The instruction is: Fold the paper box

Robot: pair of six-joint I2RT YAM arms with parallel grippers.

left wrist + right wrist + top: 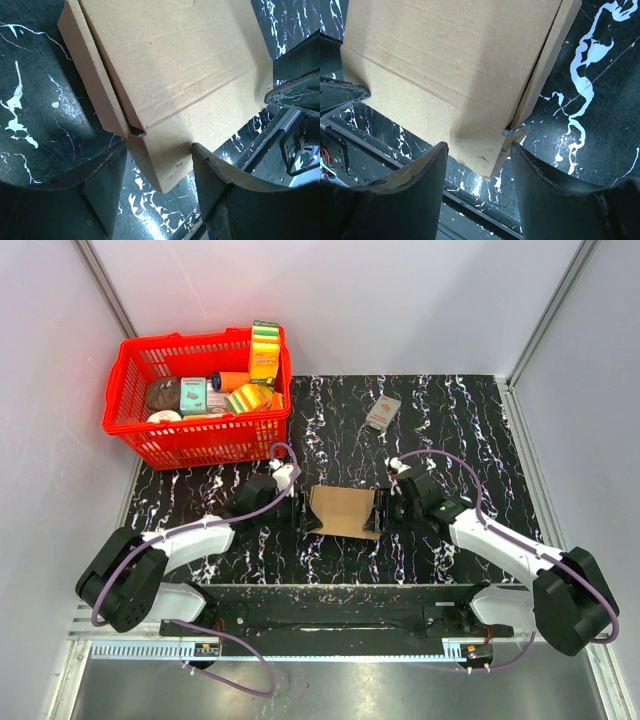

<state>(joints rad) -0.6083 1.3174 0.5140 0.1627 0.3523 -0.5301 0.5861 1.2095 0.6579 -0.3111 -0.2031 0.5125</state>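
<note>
The paper box is plain brown cardboard, lying as a slim flat box in the middle of the black marbled table. My left gripper is at its left end and my right gripper at its right end. In the left wrist view the box fills the top, and its end flap reaches down between the open jaws of my left gripper. In the right wrist view the box does the same, with its end flap between the open jaws of my right gripper.
A red basket holding several packets and tins stands at the back left. A small grey-and-red printed packet lies behind the box. White walls close in both sides, and a metal rail runs along the near edge.
</note>
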